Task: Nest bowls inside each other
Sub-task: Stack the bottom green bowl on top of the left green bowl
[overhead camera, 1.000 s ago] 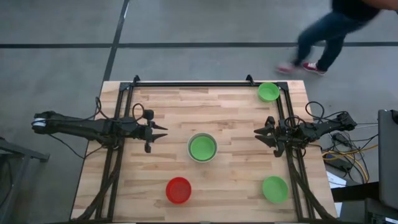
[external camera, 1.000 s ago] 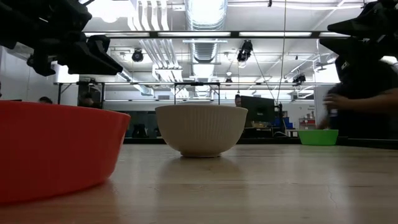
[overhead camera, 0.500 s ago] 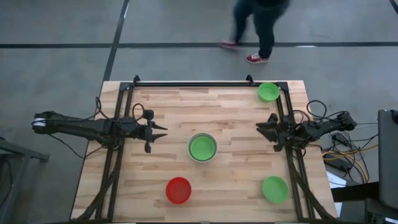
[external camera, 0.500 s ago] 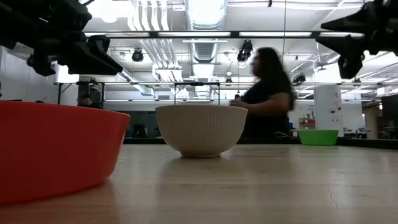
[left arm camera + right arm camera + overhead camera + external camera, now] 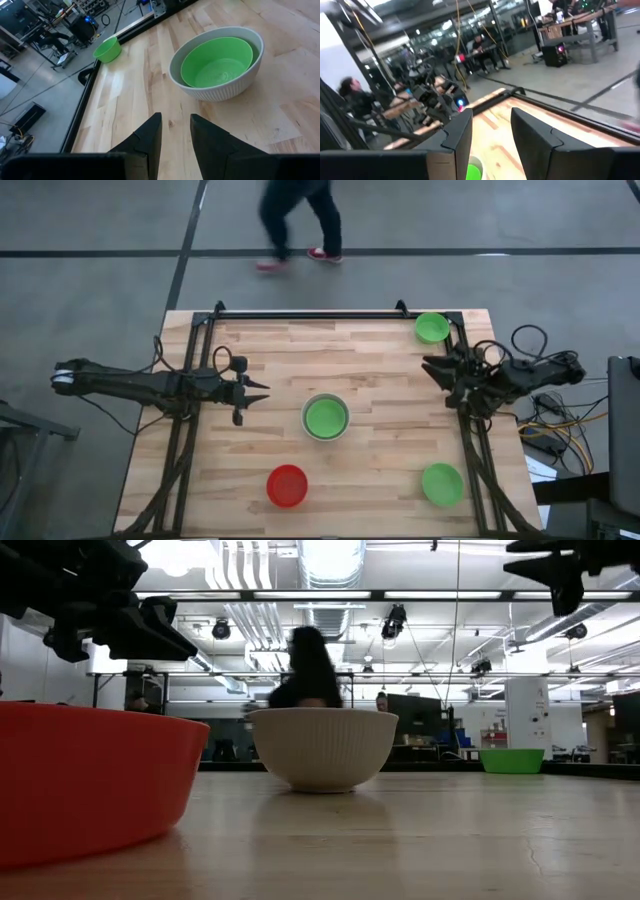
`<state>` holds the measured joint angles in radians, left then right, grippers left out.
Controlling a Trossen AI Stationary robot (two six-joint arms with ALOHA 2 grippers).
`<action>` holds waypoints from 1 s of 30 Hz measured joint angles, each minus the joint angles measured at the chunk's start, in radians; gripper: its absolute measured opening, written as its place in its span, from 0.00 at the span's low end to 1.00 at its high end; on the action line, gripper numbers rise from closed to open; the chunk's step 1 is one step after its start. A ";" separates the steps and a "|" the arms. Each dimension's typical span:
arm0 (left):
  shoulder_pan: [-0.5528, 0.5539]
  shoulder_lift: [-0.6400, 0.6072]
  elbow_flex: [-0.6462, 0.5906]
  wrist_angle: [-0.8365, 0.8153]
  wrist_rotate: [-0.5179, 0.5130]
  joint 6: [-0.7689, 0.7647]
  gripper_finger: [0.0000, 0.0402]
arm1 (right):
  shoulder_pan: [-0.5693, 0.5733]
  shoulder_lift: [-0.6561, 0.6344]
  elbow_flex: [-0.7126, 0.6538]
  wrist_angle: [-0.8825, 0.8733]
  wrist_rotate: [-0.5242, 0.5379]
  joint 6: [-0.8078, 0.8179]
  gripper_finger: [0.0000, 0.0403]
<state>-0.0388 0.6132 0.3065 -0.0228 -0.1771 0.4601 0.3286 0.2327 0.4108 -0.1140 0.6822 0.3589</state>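
An off-white bowl (image 5: pixel 325 417) stands mid-table with a green bowl (image 5: pixel 217 62) nested in it. A red bowl (image 5: pixel 287 485) sits toward the near edge. One green bowl (image 5: pixel 432 328) rests at the far right corner, another (image 5: pixel 441 483) at the near right. My left gripper (image 5: pixel 262 393) hovers left of the nested pair, fingers (image 5: pixel 150 135) a little apart, with nothing between them. My right gripper (image 5: pixel 432 368) hangs high by the right edge, open and empty, pointing about level (image 5: pixel 492 112).
Black frame rails (image 5: pixel 310 313) run along the table's far edge and sides. A person (image 5: pixel 295 220) walks across the floor beyond the far edge. Bare wood (image 5: pixel 380 370) lies between the centre bowls and my right gripper.
My right gripper has risen well above the table and drawn back toward the right and far edges, tipping up from a downward slant to about level; it stays open. The person behind the table has walked from right to left. The bowls have not moved.
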 joint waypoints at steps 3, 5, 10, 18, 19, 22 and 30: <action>0.000 0.000 0.000 0.000 0.000 0.000 0.27 | 0.000 0.089 0.091 -0.079 0.001 0.034 0.33; 0.000 0.000 0.000 0.000 0.000 0.000 0.27 | 0.001 0.147 0.151 -0.164 -0.001 0.093 0.33; 0.000 0.000 0.000 0.000 0.000 0.000 0.27 | 0.001 0.282 0.286 -0.399 -0.053 0.305 0.33; 0.000 0.000 0.000 0.000 0.000 0.000 0.27 | 0.060 0.390 0.365 -0.457 -0.131 0.351 0.33; 0.000 0.000 0.000 0.000 0.000 0.000 0.27 | 0.076 0.393 0.365 -0.458 -0.130 0.360 0.33; 0.000 0.000 0.000 0.000 0.000 0.000 0.27 | 0.137 0.393 0.364 -0.459 -0.111 0.397 0.33; 0.000 0.000 0.000 0.000 0.000 0.000 0.27 | 0.388 0.393 0.363 -0.487 0.074 0.489 0.33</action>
<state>-0.0387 0.6132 0.3065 -0.0227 -0.1770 0.4601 0.7169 0.6255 0.7742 -0.6012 0.7560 0.8479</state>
